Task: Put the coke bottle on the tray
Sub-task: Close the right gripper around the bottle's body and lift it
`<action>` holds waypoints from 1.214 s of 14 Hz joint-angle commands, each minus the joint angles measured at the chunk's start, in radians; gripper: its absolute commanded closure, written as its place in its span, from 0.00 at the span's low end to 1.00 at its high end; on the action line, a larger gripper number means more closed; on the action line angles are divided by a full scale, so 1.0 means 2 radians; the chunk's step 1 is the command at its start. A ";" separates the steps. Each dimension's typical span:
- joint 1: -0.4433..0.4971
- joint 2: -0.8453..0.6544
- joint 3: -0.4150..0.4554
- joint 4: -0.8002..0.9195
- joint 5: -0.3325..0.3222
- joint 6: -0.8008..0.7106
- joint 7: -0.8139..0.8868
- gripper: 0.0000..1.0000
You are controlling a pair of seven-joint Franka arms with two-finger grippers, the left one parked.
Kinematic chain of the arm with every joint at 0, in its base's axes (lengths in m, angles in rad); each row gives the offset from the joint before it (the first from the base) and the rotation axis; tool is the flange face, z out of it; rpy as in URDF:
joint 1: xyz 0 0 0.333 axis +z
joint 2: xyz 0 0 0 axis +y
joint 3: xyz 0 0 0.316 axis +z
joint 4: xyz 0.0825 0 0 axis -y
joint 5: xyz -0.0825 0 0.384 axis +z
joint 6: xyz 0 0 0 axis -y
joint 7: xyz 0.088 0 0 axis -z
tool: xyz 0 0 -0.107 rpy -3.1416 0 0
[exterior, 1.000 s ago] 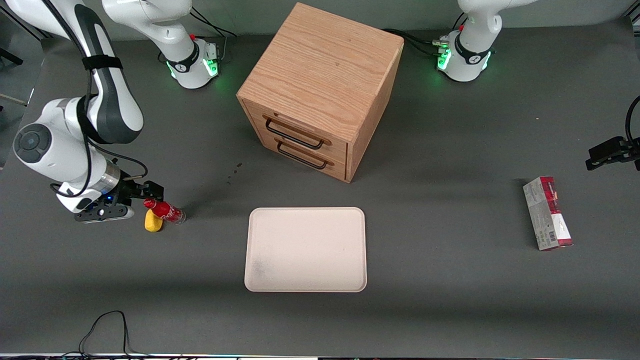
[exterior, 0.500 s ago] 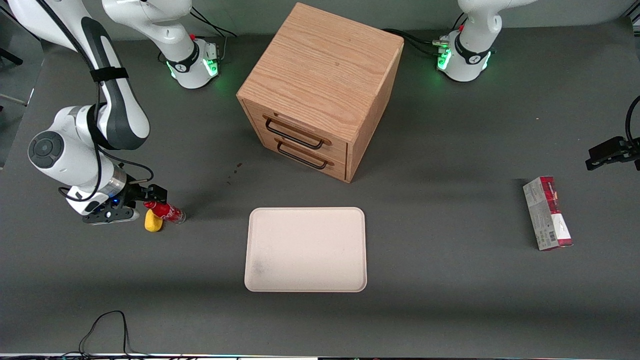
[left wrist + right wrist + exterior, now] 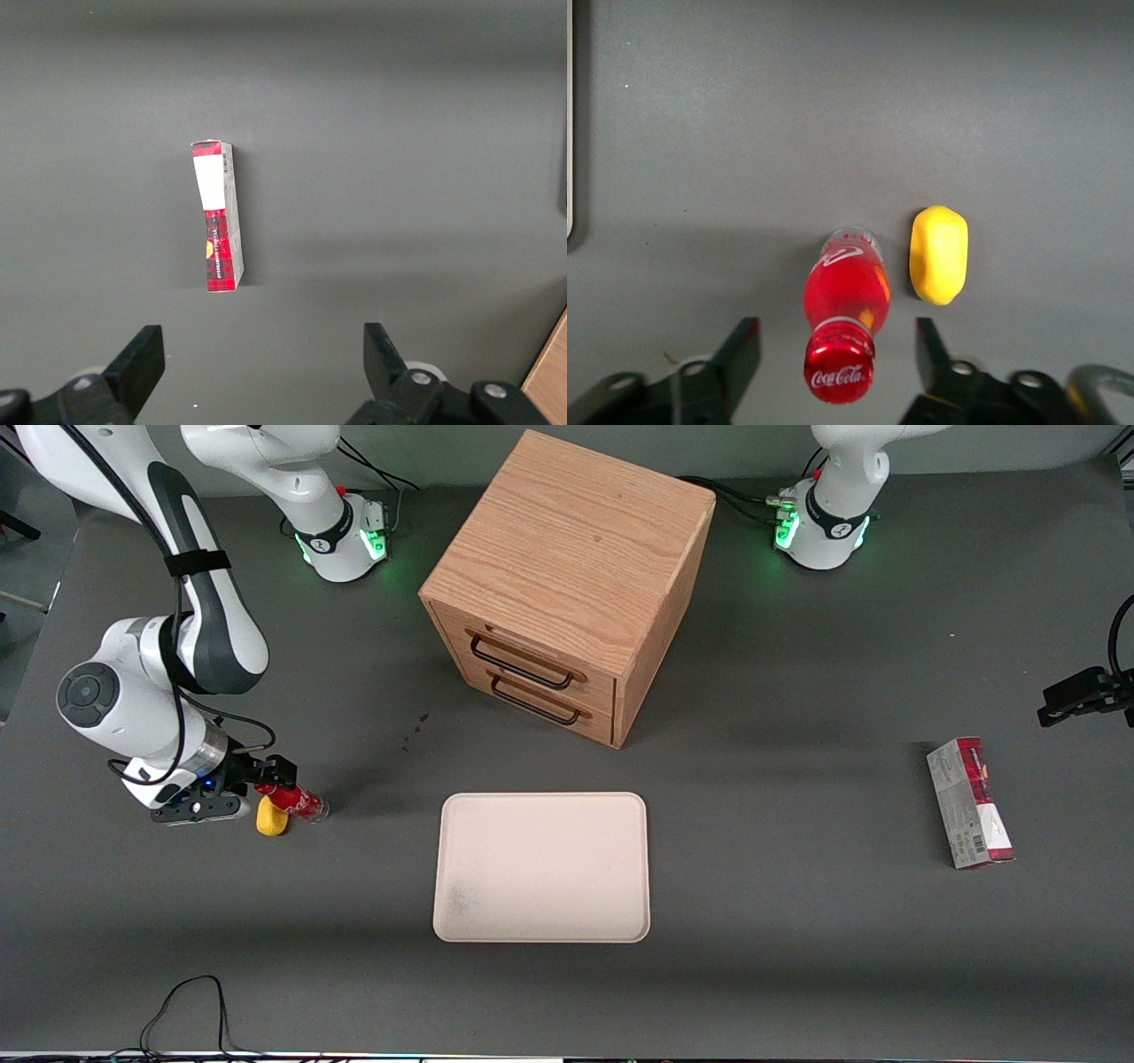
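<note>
I have the gripper (image 3: 837, 367) low over the table (image 3: 797, 921) at the working arm's end, fingers (image 3: 744, 350) spread wide with the bottle's red cap between them, touching neither, so nothing is gripped yet; the bottle (image 3: 843, 310) stands upright, which is why I come at its cap from above; the lemon (image 3: 939, 254) sits just beside it, so I judge one finger must slip into the narrow gap without nudging it; the tray (image 3: 541, 866) lies well apart, in front of the cabinet (image 3: 567, 584), bare and ready for the bottle.
</note>
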 commanded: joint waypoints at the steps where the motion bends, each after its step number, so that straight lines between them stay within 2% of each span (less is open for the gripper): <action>1: 0.002 -0.001 -0.004 -0.001 0.010 0.004 -0.017 0.87; 4: 0.002 -0.001 -0.004 0.000 0.010 -0.003 -0.023 0.98; 8: 0.002 -0.006 -0.004 0.017 0.007 -0.029 -0.024 1.00; 17: -0.006 -0.001 -0.006 0.328 -0.003 -0.381 -0.033 1.00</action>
